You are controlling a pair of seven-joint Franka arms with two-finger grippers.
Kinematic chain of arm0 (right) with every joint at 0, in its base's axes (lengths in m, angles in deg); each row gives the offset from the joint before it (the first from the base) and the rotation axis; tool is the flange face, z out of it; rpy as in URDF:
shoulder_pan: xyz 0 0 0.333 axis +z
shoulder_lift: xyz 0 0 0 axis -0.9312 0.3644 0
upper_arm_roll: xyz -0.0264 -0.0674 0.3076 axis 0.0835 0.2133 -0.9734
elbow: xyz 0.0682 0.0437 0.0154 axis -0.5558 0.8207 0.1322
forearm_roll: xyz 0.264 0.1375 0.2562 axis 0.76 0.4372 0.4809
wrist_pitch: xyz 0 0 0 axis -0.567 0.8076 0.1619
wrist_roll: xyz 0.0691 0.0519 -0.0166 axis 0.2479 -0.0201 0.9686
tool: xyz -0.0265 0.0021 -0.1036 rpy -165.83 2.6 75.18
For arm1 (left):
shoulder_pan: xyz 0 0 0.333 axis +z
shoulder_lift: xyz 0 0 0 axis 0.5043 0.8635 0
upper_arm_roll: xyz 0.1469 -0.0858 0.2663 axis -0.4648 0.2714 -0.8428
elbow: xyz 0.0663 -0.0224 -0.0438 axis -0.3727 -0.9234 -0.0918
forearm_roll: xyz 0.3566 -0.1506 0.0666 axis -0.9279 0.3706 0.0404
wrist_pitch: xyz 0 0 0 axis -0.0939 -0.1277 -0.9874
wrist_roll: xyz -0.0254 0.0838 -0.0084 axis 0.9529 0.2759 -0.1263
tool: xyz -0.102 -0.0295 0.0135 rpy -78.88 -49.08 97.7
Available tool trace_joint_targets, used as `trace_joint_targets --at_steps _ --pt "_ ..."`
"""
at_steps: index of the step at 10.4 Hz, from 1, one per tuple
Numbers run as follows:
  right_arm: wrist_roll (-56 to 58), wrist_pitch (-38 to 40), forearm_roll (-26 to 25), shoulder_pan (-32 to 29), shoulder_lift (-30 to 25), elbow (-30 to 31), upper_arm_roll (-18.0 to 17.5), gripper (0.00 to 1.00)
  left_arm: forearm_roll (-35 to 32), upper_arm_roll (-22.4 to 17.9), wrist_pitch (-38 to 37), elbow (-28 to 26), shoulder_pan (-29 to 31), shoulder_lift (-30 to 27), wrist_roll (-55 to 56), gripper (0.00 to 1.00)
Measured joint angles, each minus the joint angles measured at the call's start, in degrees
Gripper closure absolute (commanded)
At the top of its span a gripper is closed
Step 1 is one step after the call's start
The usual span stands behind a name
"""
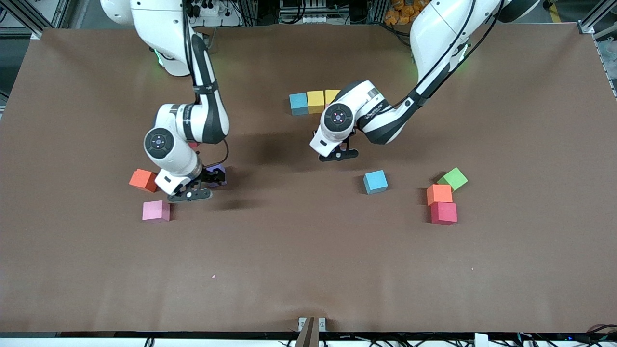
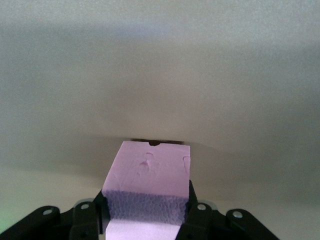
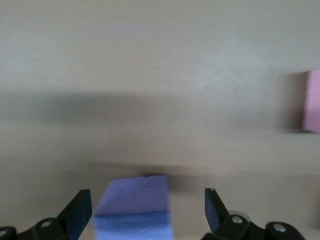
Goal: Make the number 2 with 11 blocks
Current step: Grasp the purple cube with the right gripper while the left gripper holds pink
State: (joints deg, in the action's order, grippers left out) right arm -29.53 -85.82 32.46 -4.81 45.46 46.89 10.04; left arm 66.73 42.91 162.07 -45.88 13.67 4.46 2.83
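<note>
Three blocks stand in a row: light blue (image 1: 299,102), yellow (image 1: 315,99) and a third yellow one (image 1: 331,95), partly hidden by the left arm. My left gripper (image 1: 340,153) is low over the table beside that row. It is shut on a pink block (image 2: 147,172). My right gripper (image 3: 145,207) is open, its fingers on either side of a purple block (image 3: 132,210) without touching it. In the front view that purple block (image 1: 220,171) shows at the right gripper (image 1: 212,179).
Loose cubes lie around. An orange (image 1: 143,180) and a pink one (image 1: 156,211) sit beside the right gripper. A light blue one (image 1: 375,181) sits mid-table. Green (image 1: 452,179), orange (image 1: 439,194) and red (image 1: 444,213) cluster toward the left arm's end.
</note>
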Motion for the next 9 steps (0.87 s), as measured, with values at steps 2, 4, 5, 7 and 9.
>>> trace_joint_targets --at_steps 2,4,5,7,9 --pt "0.17 0.03 0.87 1.44 -0.26 0.71 0.0 0.0 -2.13 0.0 0.0 -0.62 -0.4 0.09 0.02 0.5" --pt "2.19 -0.1 0.97 1.4 -0.41 1.95 0.15 0.0 -2.7 0.0 0.0 -0.69 -0.75 0.22 0.02 0.5" --pt "2.98 -0.15 1.08 1.39 -0.42 2.48 0.18 0.0 -2.85 0.0 -0.02 -0.68 -0.84 0.21 0.02 0.5" --pt "3.46 -0.02 1.19 1.4 -0.43 2.81 0.15 0.0 -2.87 0.01 -0.02 -0.68 -1.25 0.21 0.02 0.5" --pt "3.55 0.07 1.23 1.42 -0.43 3.77 0.07 0.11 -2.87 0.01 -0.03 -0.69 -1.99 0.22 0.02 0.49"
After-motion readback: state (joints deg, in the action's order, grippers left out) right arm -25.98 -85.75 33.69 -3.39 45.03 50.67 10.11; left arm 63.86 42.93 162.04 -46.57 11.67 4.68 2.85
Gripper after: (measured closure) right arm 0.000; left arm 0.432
